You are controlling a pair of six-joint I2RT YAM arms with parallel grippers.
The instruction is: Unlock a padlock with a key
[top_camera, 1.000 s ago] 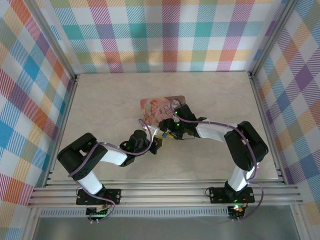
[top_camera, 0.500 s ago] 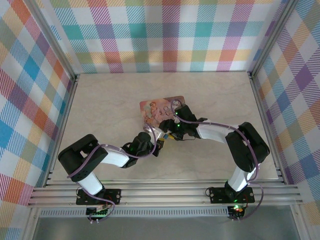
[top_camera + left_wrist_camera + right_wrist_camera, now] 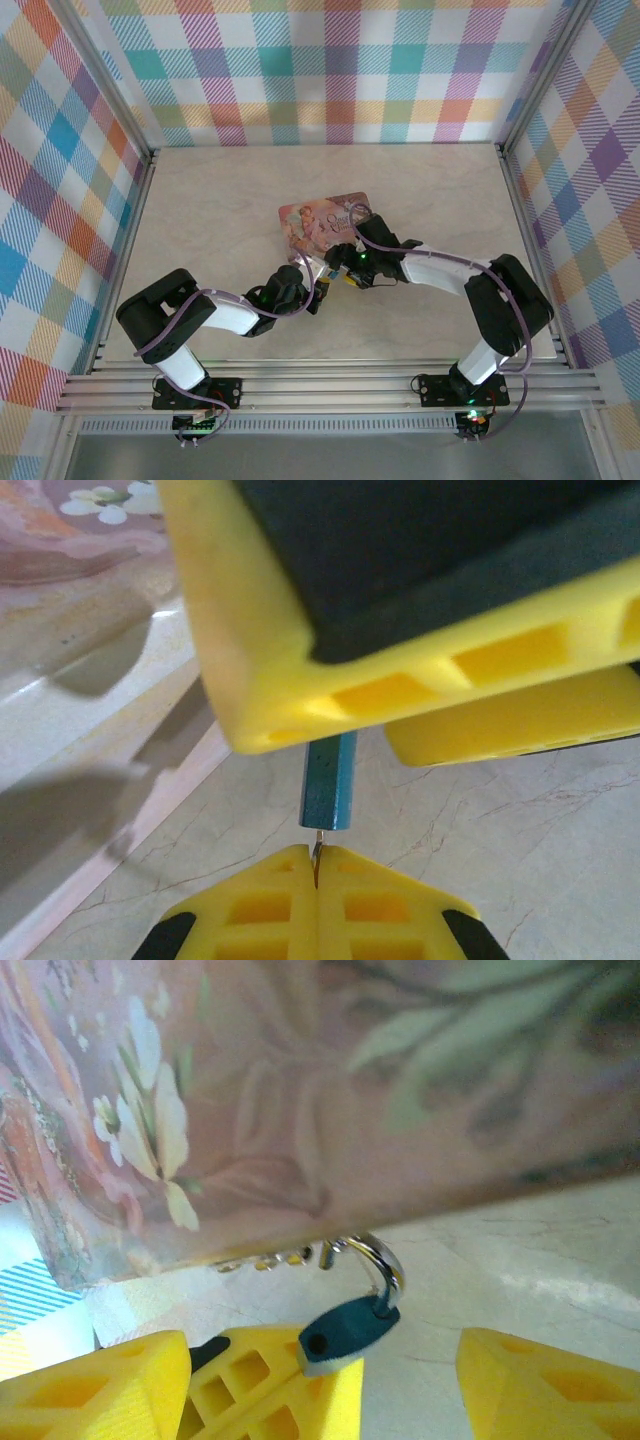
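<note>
The tiny blue padlock [image 3: 345, 1330] hangs by its silvery shackle [image 3: 388, 1268] from the hasp of the pink floral tin box [image 3: 330, 1090]. One shackle leg is out of its hole in the body. In the left wrist view, my left gripper [image 3: 318, 865] is shut on the key [image 3: 318, 842], whose blade goes into the bottom of the padlock [image 3: 328, 780]. My right gripper [image 3: 325, 1405] is open, with a yellow finger [image 3: 550, 1390] on each side of the lock. From above, the left gripper [image 3: 312, 295] and the right gripper [image 3: 342, 272] meet at the tin's near edge.
The pink tin box [image 3: 322, 222] lies flat mid-table, just beyond both grippers. Marble-patterned table [image 3: 200, 200] stretches out on all sides. Aluminium rails and checked walls close off the left, right and back; the arm bases sit along the near edge.
The right arm's elbow has swung to the right and its gripper has slid slightly nearer. The left gripper has shifted a little right, still on the key. The tin has turned slightly.
</note>
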